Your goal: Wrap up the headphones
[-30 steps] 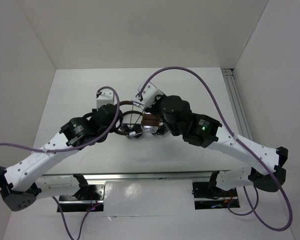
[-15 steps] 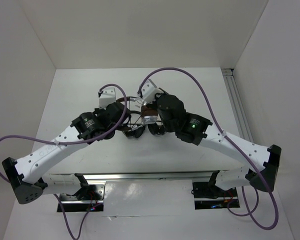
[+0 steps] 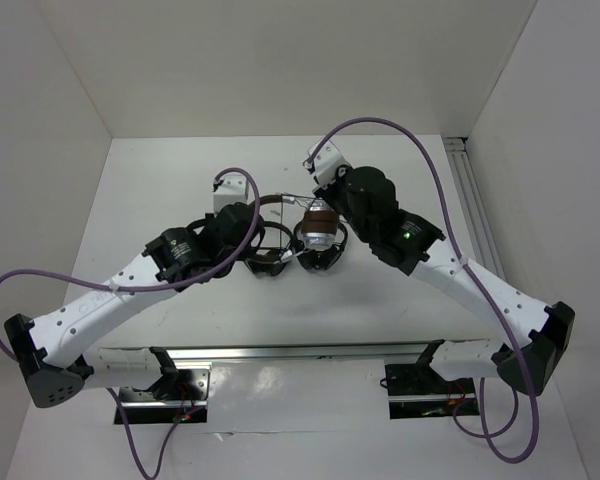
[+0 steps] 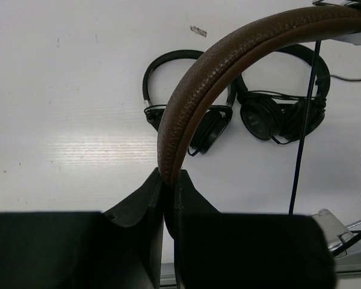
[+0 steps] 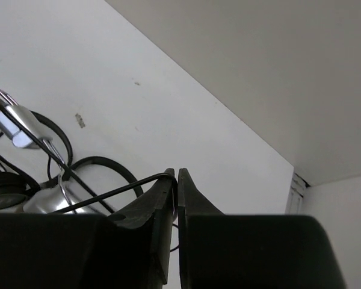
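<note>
The headphones have a brown headband [image 4: 228, 60] and silver ear cups [image 3: 318, 226]. My left gripper [image 4: 168, 180] is shut on the headband and holds the pair above the table; it shows in the top view [image 3: 248, 212]. The thin dark cable [image 4: 304, 120] hangs taut past the headband. My right gripper [image 5: 176, 177] is shut on that cable [image 5: 114, 192], which runs left from its tips to a silver cup [image 5: 54, 201]. In the top view the right gripper [image 3: 325, 185] sits just behind the cups.
Two small all-black headphones [image 4: 186, 96] [image 4: 283, 102] lie side by side on the white table below the held pair, also seen in the top view [image 3: 285, 262]. White walls enclose the table; a metal rail [image 3: 470, 200] runs along the right side.
The right gripper has moved right and back with the cable, drawing it round the cups. The left arm shifted slightly right, still holding the headband.
</note>
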### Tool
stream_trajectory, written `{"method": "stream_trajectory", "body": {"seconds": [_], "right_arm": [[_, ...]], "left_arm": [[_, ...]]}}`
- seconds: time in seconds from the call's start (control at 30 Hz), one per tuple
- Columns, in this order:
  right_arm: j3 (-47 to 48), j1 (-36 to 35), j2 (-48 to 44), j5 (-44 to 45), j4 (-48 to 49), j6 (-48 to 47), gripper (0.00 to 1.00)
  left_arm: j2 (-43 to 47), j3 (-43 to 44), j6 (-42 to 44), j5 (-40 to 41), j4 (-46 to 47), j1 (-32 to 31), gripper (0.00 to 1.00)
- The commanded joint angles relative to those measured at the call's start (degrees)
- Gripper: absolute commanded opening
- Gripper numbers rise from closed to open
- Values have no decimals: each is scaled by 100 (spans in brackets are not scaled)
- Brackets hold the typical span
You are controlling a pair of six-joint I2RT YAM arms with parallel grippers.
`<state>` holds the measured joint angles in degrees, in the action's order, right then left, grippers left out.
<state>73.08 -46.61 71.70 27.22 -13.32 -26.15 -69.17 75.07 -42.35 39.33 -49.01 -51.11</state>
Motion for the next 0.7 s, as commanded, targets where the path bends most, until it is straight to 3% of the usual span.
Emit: {"method": "stream_trajectory", "body": {"seconds": [0.0,0.1,0.2,0.23,0.53,0.67], "right_arm": [[295,661,-341,-21,744,-65,12],[224,723,-394,-1102,472,-65,12],[84,723,-455,-1982,401,13,5],[5,776,-455,-2097,401,66,0],[-127,907,-69,-2546,822,461,0],[-127,1101,-16,-3169,822,594,2]], "left_arm": [[175,-282,1079,-610,-1208,-127,0],[333,-344,1219,-795,-1066,-180,0],[404,-344,1377,-979,-935,-180,0],[474,-344,1439,-980,-935,-232,0],[922,-334,1756,-1515,-935,-347,0],[1282,-388,1809,-1648,-882,-347,0]]}}
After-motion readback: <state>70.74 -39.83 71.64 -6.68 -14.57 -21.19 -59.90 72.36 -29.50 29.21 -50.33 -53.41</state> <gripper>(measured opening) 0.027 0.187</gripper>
